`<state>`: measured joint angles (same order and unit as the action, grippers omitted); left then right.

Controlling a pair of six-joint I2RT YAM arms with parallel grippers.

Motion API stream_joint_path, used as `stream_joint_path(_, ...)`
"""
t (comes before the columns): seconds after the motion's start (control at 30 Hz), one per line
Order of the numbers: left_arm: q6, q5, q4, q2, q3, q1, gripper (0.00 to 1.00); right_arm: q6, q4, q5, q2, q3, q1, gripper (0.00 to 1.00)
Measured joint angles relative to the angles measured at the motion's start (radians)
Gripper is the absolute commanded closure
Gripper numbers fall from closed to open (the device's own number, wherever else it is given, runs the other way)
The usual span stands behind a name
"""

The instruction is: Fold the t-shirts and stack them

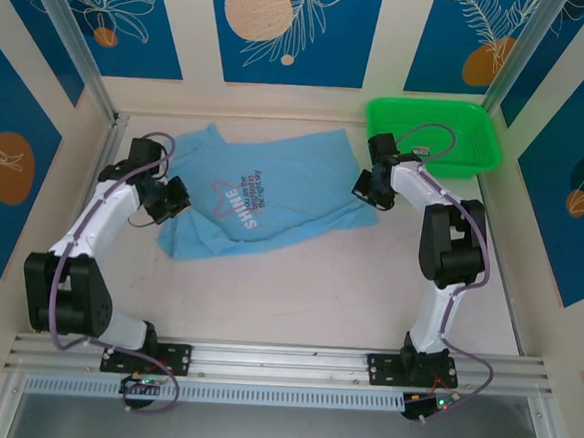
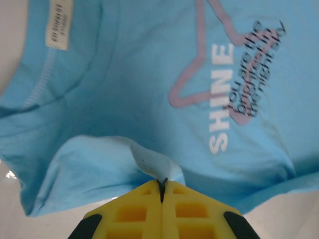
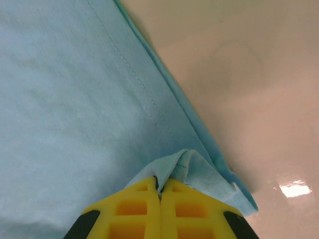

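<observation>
1 blue shirt (image 1: 263, 202) lies on the table (image 1: 297, 290), in the far half, between the 2 arms. It is spread out but a bit crooked and wrinkly. The front faces up, so the white word SHINE (image 1: 241, 203) and a pink star (image 1: 217, 186) show.

The left gripper (image 1: 173, 199) is at the left edge of the shirt. In the left wrist view its yellow fingers (image 2: 134, 211) are pressed together, and a small peak of blue cloth is pinched between the tips. The cloth bunches up there. The white neck label (image 2: 59, 22) shows at the top left of that view.

The right gripper (image 1: 367, 187) is at the right edge of the shirt. In the right wrist view its fingers are pressed together too. They pinch a little fold of the stitched hem, close to a corner of the shirt. Bare shiny table lies just past that edge.

A green basket (image 1: 477, 157) sits in the far right corner of the table, near the right gripper. The shirt is outside it, to its left.
</observation>
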<state>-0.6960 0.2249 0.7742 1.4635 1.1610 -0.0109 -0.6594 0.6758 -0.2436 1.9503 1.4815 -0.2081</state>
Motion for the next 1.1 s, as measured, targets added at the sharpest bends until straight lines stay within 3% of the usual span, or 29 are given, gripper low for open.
stream_joint_path(0.1, 0.002, 0.000, 0.021, 0.068, 0.053, 0.031, 0.90, 0.003, 0.012, -0.005, 0.016, 0.023, -0.001, 0.89)
stream_joint_path(0.17, 0.012, 0.001, 0.036, 0.124, 0.114, 0.035, 0.83, 0.003, 0.021, -0.008, 0.030, 0.040, -0.001, 0.74)
stream_joint_path(0.23, 0.021, 0.003, 0.046, 0.191, 0.182, 0.035, 0.69, 0.009, 0.024, -0.011, 0.044, 0.055, -0.001, 0.58)
stream_joint_path(0.3, 0.013, 0.008, 0.050, 0.241, 0.222, 0.037, 0.43, 0.010, 0.027, -0.013, 0.052, 0.068, -0.001, 0.44)
stream_joint_path(0.37, 0.006, 0.002, 0.071, 0.282, 0.263, 0.040, 0.27, 0.010, 0.029, -0.012, 0.048, 0.072, -0.001, 0.40)
stream_joint_path(0.47, -0.004, -0.045, 0.103, 0.298, 0.333, 0.043, 0.17, 0.015, 0.012, 0.012, 0.009, 0.059, -0.001, 0.39)
stream_joint_path(0.53, -0.010, -0.083, 0.103, 0.271, 0.355, 0.044, 0.19, 0.025, -0.022, 0.035, -0.056, 0.016, -0.001, 0.39)
stream_joint_path(0.63, -0.031, -0.127, 0.096, 0.171, 0.342, 0.039, 0.32, 0.032, -0.089, 0.078, -0.193, -0.086, -0.001, 0.43)
stream_joint_path(0.7, -0.051, -0.150, 0.037, 0.042, 0.244, 0.017, 0.50, 0.031, -0.163, 0.132, -0.299, -0.201, -0.001, 0.50)
stream_joint_path(0.83, -0.123, -0.174, -0.053, -0.184, -0.030, -0.105, 0.64, 0.029, -0.249, 0.211, -0.386, -0.351, -0.001, 0.68)
stream_joint_path(0.93, -0.159, -0.183, -0.109, -0.227, -0.198, -0.205, 0.63, 0.021, -0.273, 0.230, -0.351, -0.414, -0.001, 0.73)
stream_joint_path(1.03, -0.181, -0.193, -0.158, -0.216, -0.326, -0.261, 0.39, 0.018, -0.273, 0.228, -0.283, -0.423, 0.002, 0.72)
stream_joint_path(1.1, -0.187, -0.205, -0.169, -0.202, -0.365, -0.276, 0.30, 0.019, -0.262, 0.220, -0.242, -0.414, 0.004, 0.66)
